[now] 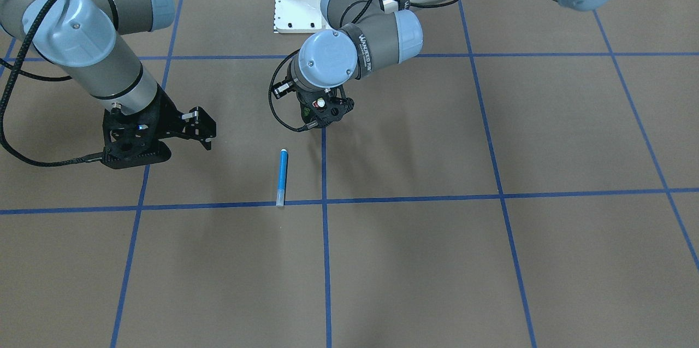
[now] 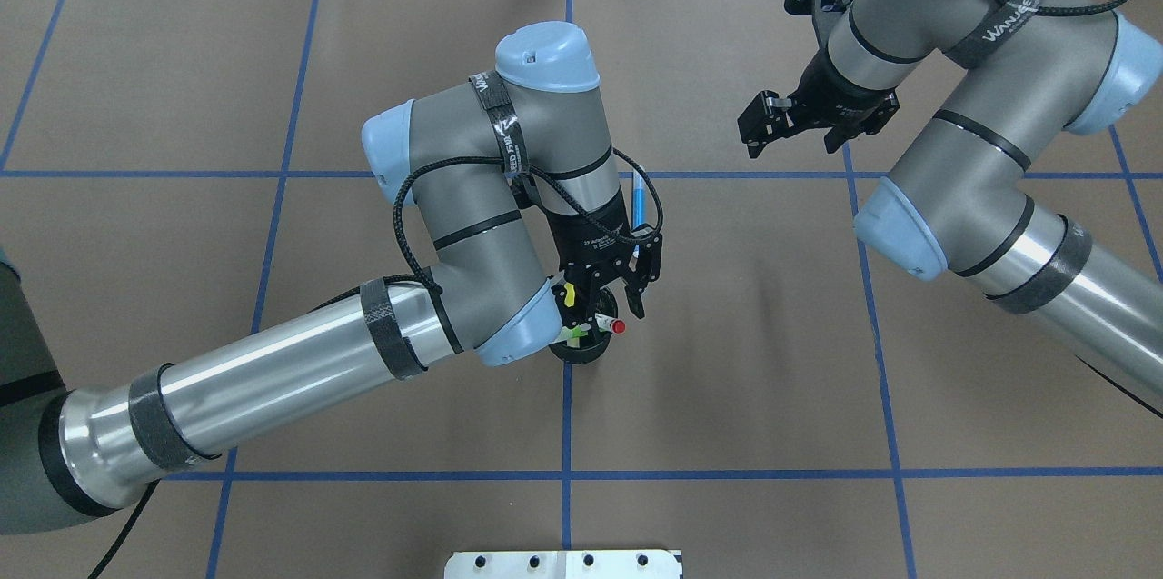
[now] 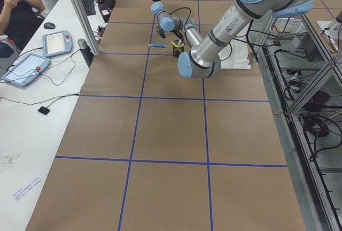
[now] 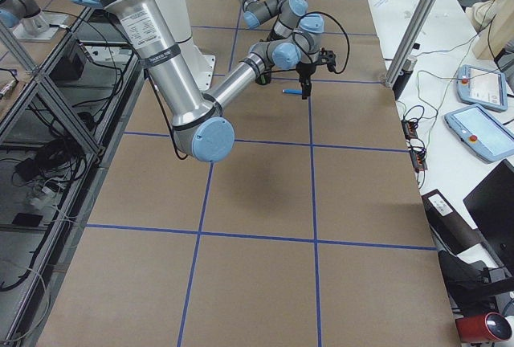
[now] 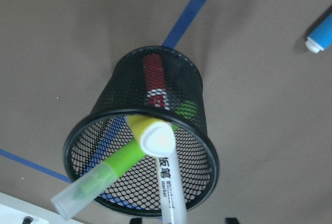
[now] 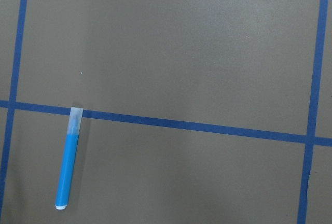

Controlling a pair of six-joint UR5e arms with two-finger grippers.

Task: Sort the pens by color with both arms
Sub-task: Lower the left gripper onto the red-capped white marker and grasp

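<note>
My left pincer (image 2: 607, 302) hangs half open and empty over the cup (image 5: 120, 92), green pen (image 5: 122, 161) and white pen (image 5: 169, 182) inside. My right pincer (image 2: 790, 135) is spread, holding nothing. Blue pen (image 1: 283, 176) lies flat on the worktop (image 1: 437, 260).

A robotics lab: two jointed arms (image 3: 214, 38) at a blue-taped desk (image 3: 171, 135), with teach pendants (image 3: 25, 69), a keyboard (image 3: 87, 2) and aluminium framing (image 3: 80, 14) beside it.

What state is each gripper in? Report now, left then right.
Left gripper: half open, holding nothing, poised over the mesh cup.
Right gripper: open, holding nothing.
</note>
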